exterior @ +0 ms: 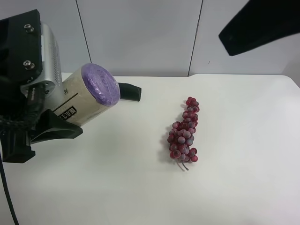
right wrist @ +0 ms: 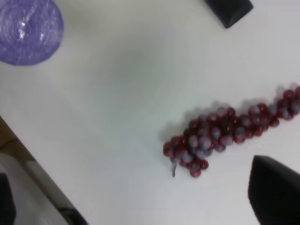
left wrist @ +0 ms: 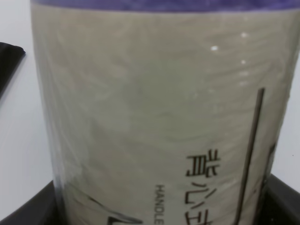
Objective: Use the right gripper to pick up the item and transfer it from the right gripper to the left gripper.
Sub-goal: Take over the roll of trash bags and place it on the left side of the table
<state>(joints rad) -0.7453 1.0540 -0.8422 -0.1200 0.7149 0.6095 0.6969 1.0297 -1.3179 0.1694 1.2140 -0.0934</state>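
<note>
I judge the handover as good as done: the item (exterior: 91,96) is clamped in the left gripper (exterior: 107,111) above the table (exterior: 117,187), the right gripper (right wrist: 251,101) hangs over the grape bunch (exterior: 184,133) with jaws apart and empty — next I'd only hold the left grip steady.

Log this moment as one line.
stage: roll in left hand | left hand: shut on roll | right hand: open, empty, apart from roll | grape bunch: lying on table
</note>
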